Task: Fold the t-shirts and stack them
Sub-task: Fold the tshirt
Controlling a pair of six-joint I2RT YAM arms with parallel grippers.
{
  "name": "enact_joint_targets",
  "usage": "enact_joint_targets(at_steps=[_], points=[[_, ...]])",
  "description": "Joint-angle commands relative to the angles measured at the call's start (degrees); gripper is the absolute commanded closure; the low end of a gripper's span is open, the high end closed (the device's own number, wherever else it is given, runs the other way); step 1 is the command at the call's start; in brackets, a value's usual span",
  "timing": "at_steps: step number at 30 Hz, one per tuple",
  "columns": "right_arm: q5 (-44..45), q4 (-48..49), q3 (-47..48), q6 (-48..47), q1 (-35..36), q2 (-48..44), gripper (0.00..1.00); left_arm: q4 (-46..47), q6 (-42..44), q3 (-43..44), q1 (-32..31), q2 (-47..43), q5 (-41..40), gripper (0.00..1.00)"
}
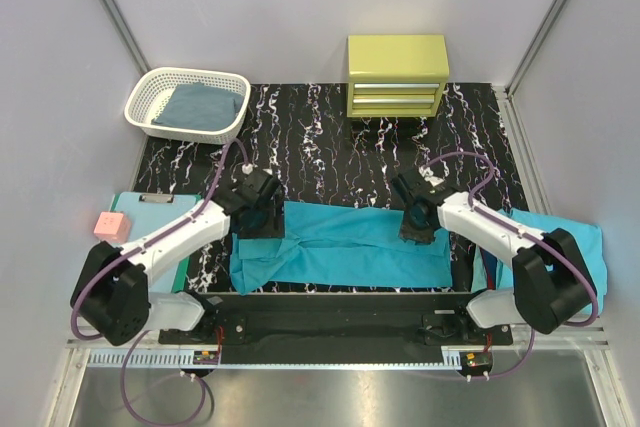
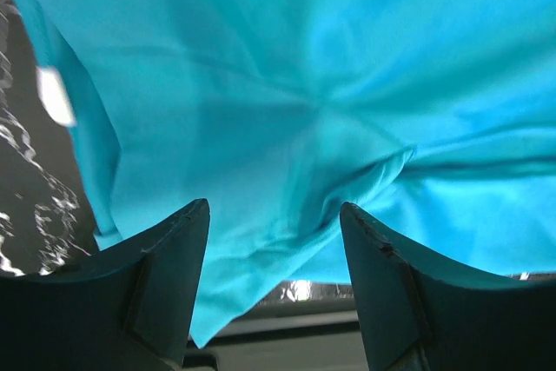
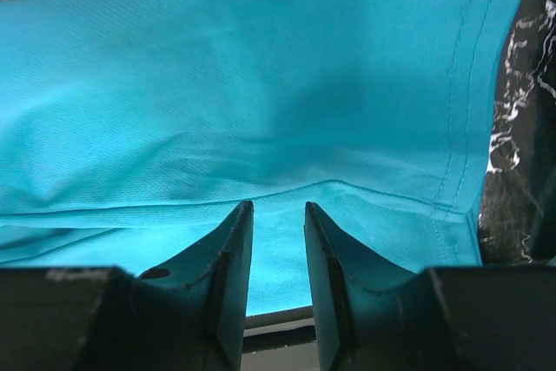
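Over the teal t-shirt (image 1: 340,247), left gripper (image 2: 274,206) gapes wide, right gripper (image 3: 278,204) narrowly, seemingly empty.

White lattice basket (image 1: 140,105) at back-left corner of black, white-veined mat (image 1: 330,162). Yellow-green drawer unit (image 1: 397,75) at back, right of centre. Mint clipboard (image 1: 150,209) at left edge; pink block (image 1: 112,226) on its left side
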Motion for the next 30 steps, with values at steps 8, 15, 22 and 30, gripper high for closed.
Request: enact_joint_targets(at_steps=[8, 15, 22, 30], points=[[0.9, 0.9, 2.4, 5.1, 2.3, 0.1, 0.65, 1.7, -0.8, 0.1, -1.2, 9.9, 3.5, 0.37], [3.0, -1.4, 4.8, 5.2, 2.5, -1.3, 0.65, 0.6, 0.1, 8.7, -0.6, 24.5, 3.8, 0.42], [3.7, -2.6, 4.9, 4.6, 2.5, -2.4, 0.65, -0.1, 2.1, 18.4, 2.4, 32.3, 4.2, 0.42], [8.2, -4.9, 4.8, 3.3, 2.5, -0.6, 0.66, -3.4, 5.6, 31.6, 5.9, 41.3, 2.8, 0.42]])
